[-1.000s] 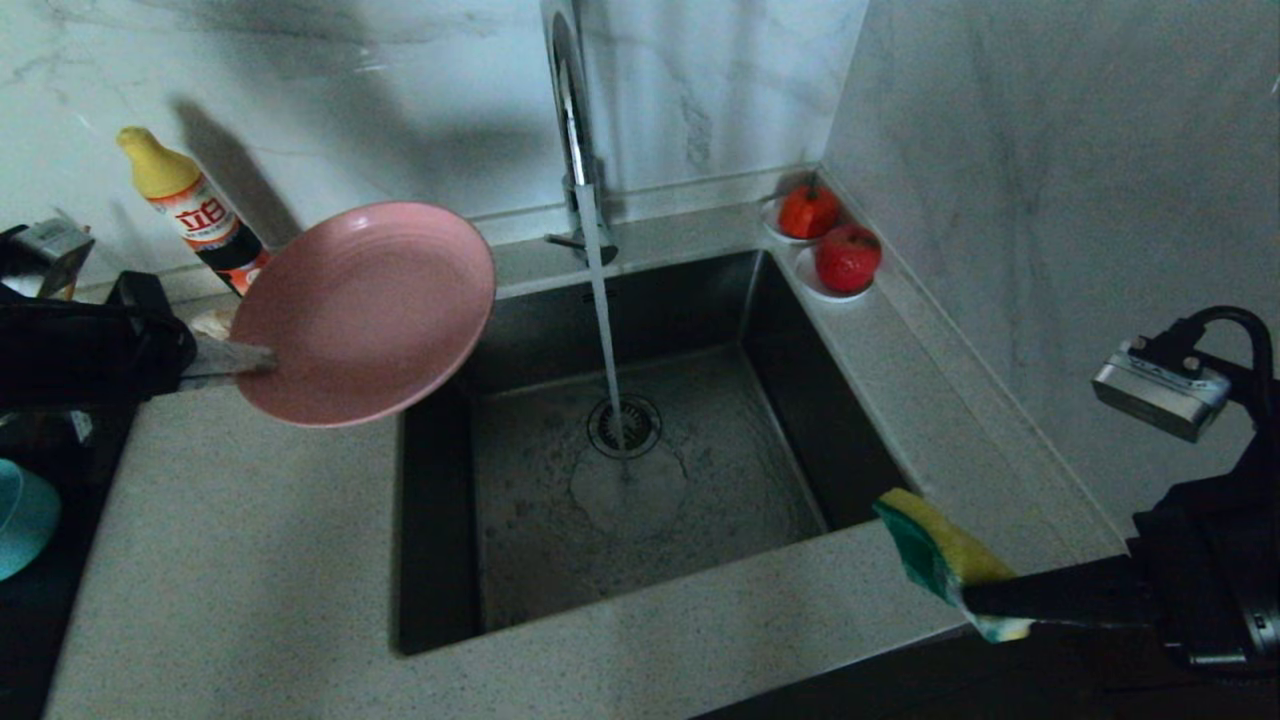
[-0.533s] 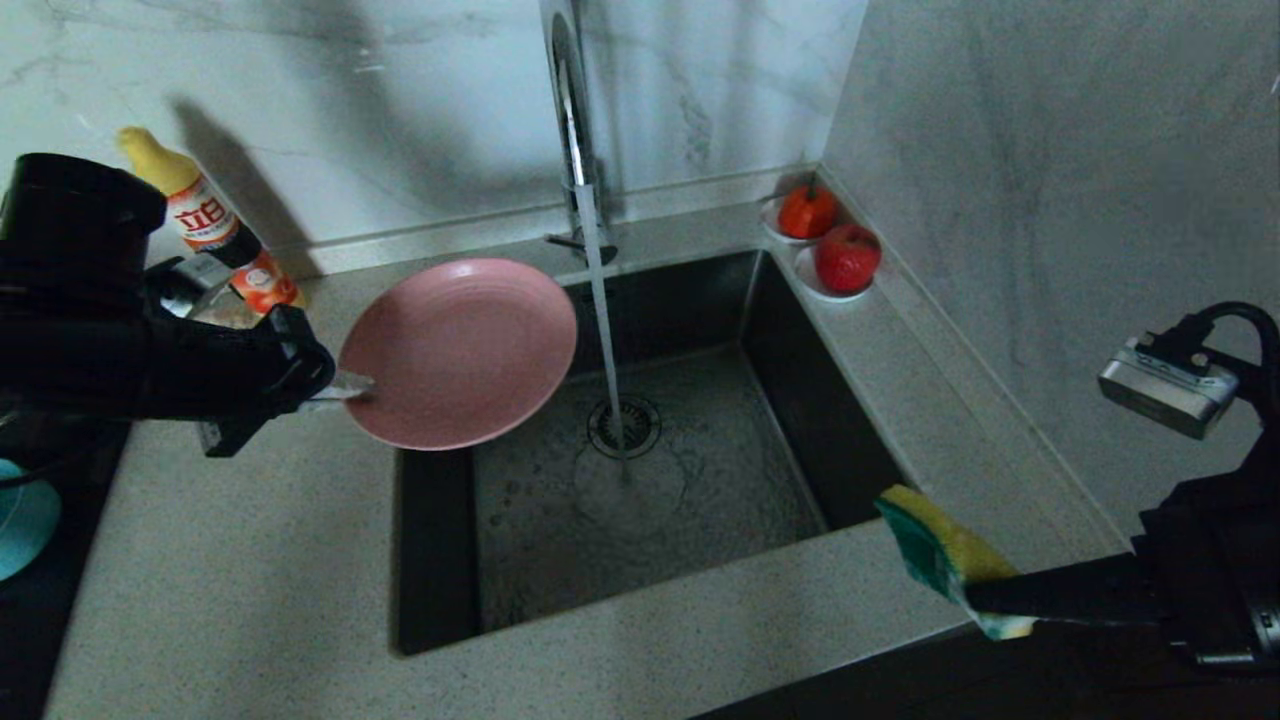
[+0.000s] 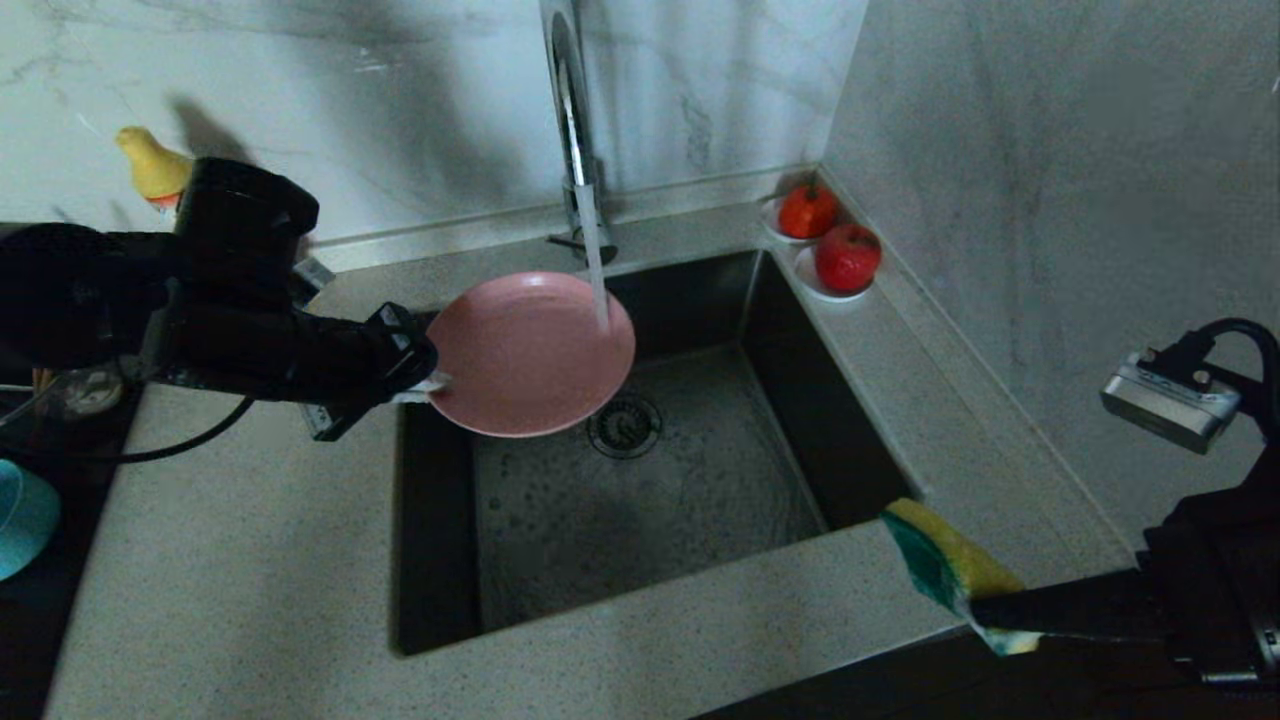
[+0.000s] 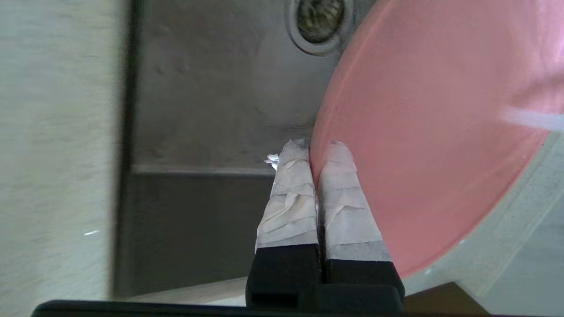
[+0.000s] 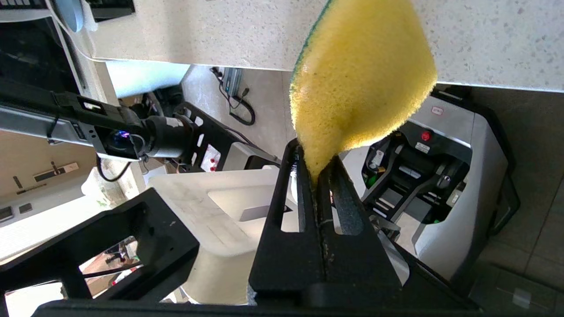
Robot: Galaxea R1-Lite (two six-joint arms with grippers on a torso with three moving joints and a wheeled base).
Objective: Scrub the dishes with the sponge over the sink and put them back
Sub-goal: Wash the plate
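My left gripper [image 3: 432, 385] is shut on the near rim of the pink plate [image 3: 530, 350], holding it roughly level over the back left part of the sink [image 3: 640, 540]. Water from the chrome faucet [image 3: 572, 120] lands on the plate's far right edge. In the left wrist view the taped fingertips [image 4: 335, 152] pinch the plate [image 4: 432, 123] rim, one above and one below. My right gripper [image 3: 985, 610] hangs off the counter's front right corner, shut on the yellow and green sponge [image 3: 940, 565] [image 5: 361, 75]. A teal bowl [image 3: 20, 515] shows at the far left edge.
The drain strainer [image 3: 625, 425] lies just off the plate's near right edge. A yellow-capped detergent bottle [image 3: 150, 165] stands behind my left arm. Two red fruits [image 3: 848, 257] on white saucers sit in the back right corner, by the marble side wall.
My left arm has carried the plate right and down, from above the left counter to over the sink, into the water stream. The right arm and sponge have not moved.
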